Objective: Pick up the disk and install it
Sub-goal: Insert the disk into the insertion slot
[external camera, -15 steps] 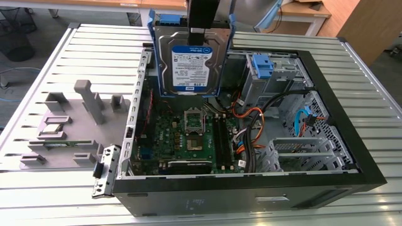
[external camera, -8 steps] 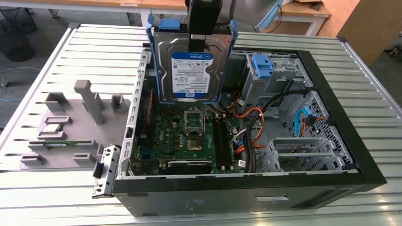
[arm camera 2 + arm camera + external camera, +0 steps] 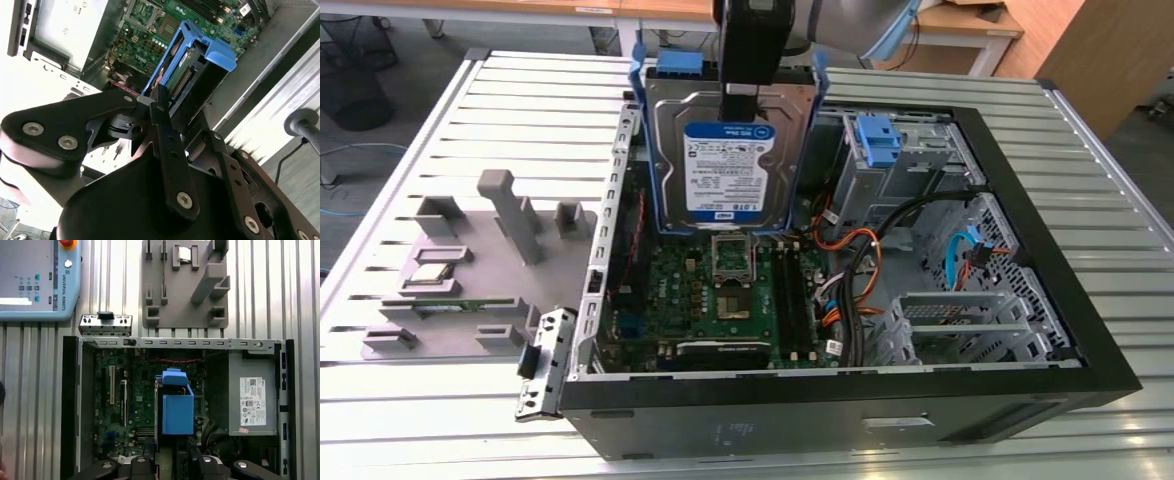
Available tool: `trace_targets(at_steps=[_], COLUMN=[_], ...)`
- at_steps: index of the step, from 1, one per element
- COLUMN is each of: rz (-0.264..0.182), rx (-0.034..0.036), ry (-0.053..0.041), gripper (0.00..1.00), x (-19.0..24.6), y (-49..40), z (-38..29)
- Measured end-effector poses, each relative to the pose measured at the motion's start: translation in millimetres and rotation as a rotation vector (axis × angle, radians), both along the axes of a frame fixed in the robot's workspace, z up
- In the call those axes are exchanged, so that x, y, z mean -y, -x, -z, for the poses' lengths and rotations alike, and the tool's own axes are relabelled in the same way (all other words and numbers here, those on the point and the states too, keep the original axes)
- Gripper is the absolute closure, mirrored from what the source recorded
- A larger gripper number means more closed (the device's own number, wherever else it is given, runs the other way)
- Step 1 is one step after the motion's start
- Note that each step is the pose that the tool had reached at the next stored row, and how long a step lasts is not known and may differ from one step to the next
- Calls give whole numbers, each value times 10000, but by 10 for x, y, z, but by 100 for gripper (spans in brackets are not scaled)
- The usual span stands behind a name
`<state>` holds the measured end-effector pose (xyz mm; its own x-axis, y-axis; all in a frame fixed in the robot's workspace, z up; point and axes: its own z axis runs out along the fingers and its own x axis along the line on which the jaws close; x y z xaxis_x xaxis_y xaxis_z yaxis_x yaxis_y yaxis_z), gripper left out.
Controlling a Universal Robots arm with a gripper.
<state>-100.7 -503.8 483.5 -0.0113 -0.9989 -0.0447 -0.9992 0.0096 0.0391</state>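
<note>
The disk (image 3: 734,150), blue rails along its sides, hangs upright above the open computer case (image 3: 1081,330), over the motherboard (image 3: 720,290) and well clear of the tabletop (image 3: 520,110). Carried on edge like this, it looks set up for lowering into the case. The jaws are clamped on its upper end, one on either side, so the disk hangs directly below them.

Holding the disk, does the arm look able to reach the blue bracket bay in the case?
Probably yes: the case is open, and the blue bracket bay sits uncovered near the held disk.
</note>
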Motion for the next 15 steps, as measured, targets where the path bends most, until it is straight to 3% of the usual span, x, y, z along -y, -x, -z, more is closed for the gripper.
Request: trace_targets(at_steps=[3, 9, 15], rz=[41, 117, 190], rx=[-1, -1, -2], ry=[174, 193, 195], gripper=[65, 65, 65], x=[2, 2, 2], y=[-1, -19, -157], z=[1, 7, 10])
